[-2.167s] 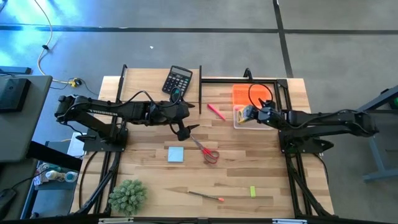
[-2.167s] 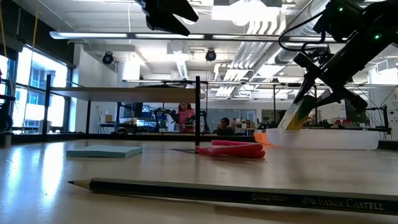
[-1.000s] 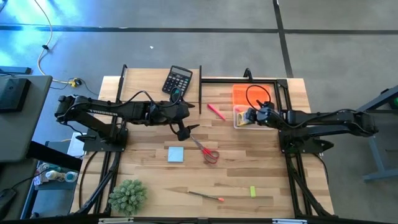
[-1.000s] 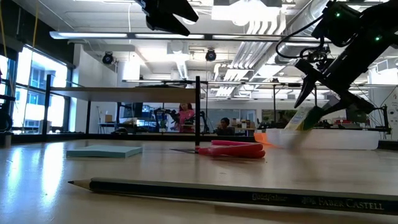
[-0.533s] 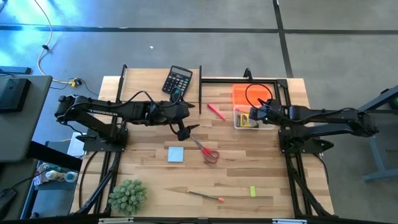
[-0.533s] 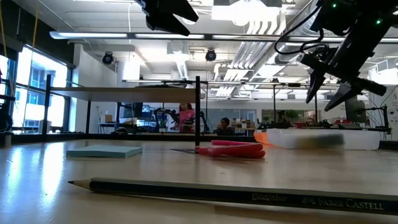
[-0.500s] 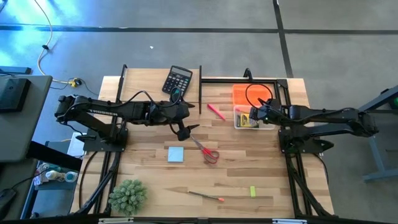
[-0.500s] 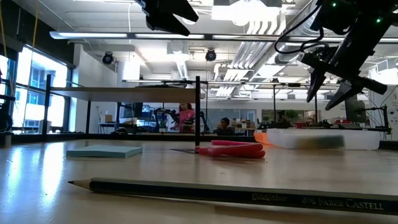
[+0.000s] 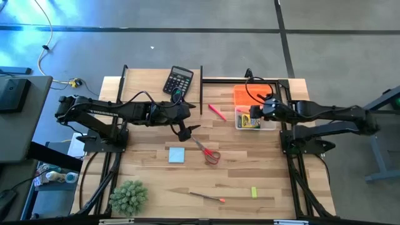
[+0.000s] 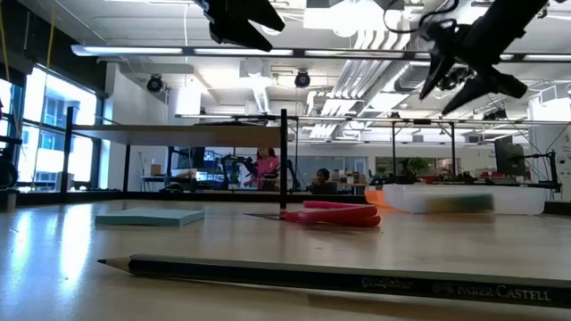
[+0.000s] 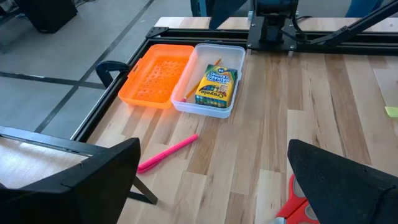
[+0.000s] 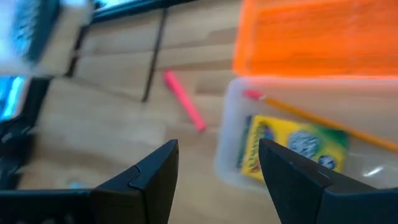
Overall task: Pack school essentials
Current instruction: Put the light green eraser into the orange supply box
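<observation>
Right gripper (image 9: pixel 255 112) sits right of centre in the high view, fingers spread and empty, above the clear plastic box (image 9: pixel 269 124). Yellow crayon box (image 11: pixel 217 85) lies flat inside, a pencil (image 11: pixel 202 79) alongside it. Orange lid (image 9: pixel 243 95) lies just beside the box, toward the frame top.

Left gripper (image 9: pixel 183 130) hangs mid-frame, jaws wide, holding nothing, near the red-handled scissors (image 9: pixel 209 152).

Not yet packed, all loose on the tabletop (image 9: pixel 275 169):
- pink-red marker (image 9: pixel 217 111), centre, between calculator (image 9: pixel 179 80) and clear box
- pale blue note pad (image 9: pixel 177 155), just left of the scissors
- second pencil (image 9: pixel 207 197), lower centre
- lime-green eraser (image 9: pixel 254 192), lower right of centre

Risks, as judged:
- Marker and pencil are thin and round; a pinch off-centre could roll them away.
- Scissors lie closed; gripped by the blades they may swing and catch the box rim.
- Note pad is flat against the wood, so fingers may skid over it.
- Box looks light; a nudge from a descending arm could shift it.

Surface: pale wood planks, black rail frame, spiky green plant (image 9: pixel 129 196) lower left. Room in the low view: open workshop, ceiling ducts, windows at left, people far back.
</observation>
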Action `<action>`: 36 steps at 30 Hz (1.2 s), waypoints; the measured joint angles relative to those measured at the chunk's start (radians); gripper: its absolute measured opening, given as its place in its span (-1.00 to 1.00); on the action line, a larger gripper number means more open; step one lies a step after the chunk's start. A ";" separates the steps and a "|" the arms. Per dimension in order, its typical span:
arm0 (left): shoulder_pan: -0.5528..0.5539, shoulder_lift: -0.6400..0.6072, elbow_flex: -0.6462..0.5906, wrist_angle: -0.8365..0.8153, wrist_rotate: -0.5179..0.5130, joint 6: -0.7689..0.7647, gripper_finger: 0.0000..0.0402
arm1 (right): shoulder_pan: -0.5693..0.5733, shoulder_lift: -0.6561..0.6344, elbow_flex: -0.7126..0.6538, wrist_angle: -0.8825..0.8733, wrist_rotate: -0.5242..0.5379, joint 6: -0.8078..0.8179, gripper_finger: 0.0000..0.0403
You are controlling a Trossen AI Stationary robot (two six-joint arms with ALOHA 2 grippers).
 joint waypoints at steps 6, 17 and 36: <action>0.000 0.000 0.000 -0.004 -0.040 0.000 0.97 | 0.120 0.006 0.037 0.001 -0.058 0.115 0.04; 0.000 0.000 0.000 -0.004 -0.028 0.000 0.98 | 0.412 0.138 0.036 0.030 -0.075 0.472 0.04; 0.000 0.000 0.000 -0.005 -0.048 0.074 0.98 | 0.669 0.405 0.265 0.085 0.015 0.675 0.04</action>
